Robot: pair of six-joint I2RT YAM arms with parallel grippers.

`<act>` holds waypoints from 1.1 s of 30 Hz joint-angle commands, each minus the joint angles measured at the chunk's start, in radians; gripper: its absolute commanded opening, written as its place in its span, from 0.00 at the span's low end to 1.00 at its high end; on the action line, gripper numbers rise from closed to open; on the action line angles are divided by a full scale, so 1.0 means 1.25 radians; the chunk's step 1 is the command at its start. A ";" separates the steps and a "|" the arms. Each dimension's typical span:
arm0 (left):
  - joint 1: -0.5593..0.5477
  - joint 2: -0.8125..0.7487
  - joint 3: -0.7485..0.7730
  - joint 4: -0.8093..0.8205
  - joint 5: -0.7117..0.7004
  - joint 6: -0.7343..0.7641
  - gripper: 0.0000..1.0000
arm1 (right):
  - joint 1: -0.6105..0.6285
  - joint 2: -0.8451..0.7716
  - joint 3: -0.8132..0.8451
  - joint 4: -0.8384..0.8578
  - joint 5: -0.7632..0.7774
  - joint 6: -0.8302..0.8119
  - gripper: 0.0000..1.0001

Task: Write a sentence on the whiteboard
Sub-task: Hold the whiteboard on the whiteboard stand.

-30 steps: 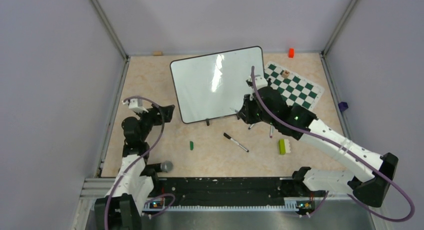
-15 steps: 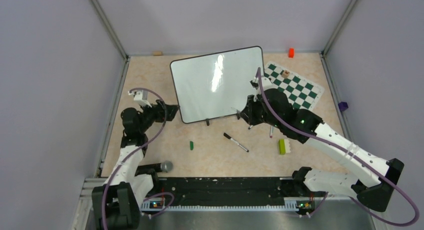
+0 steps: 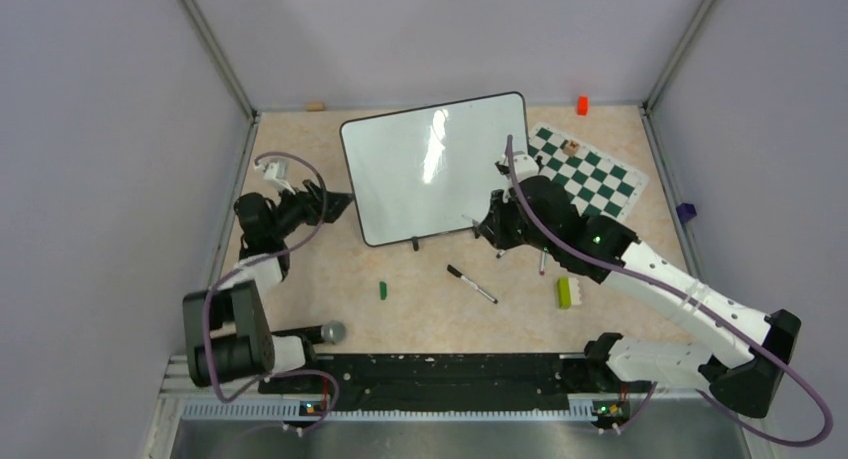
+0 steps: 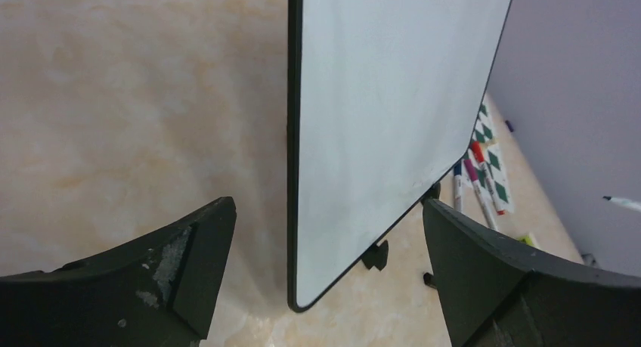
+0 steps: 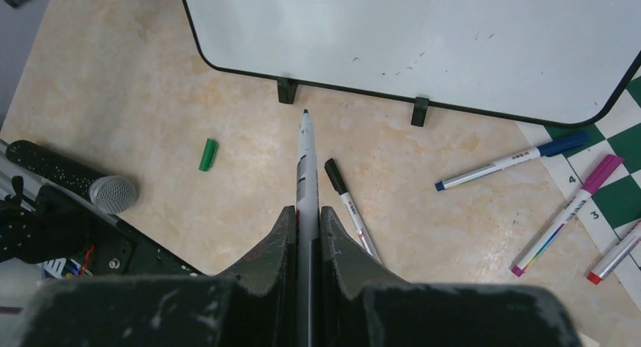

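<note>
Whiteboard (image 3: 430, 169) sits wordless toward the desk's (image 3: 300, 289) far side; sentence not begun. Right hand (image 5: 306, 215) pinches a marker (image 5: 306, 158), tip near the board's near edge. Left hand (image 4: 326, 211) spread astride its left edge.

Ahead of the right pincer (image 5: 306, 211), the whiteboard (image 5: 423, 37) ran off the upper edge; its dark specks (image 5: 412, 60) were too small to read. The rear of the marker (image 5: 305, 158) lay hidden between the fingers (image 5: 276, 245).
</note>
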 commanded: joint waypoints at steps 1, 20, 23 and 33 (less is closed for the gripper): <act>0.063 0.232 0.127 0.383 0.249 -0.258 0.99 | -0.009 0.010 0.044 0.016 0.021 -0.013 0.00; 0.038 0.602 0.366 0.815 0.325 -0.545 0.99 | -0.032 0.158 0.168 0.059 -0.011 -0.035 0.00; 0.027 0.605 0.367 0.814 0.360 -0.526 0.99 | -0.032 0.189 0.195 0.075 -0.006 -0.040 0.00; 0.011 0.651 0.323 0.814 0.292 -0.495 0.86 | -0.032 0.282 0.262 0.124 -0.029 -0.040 0.00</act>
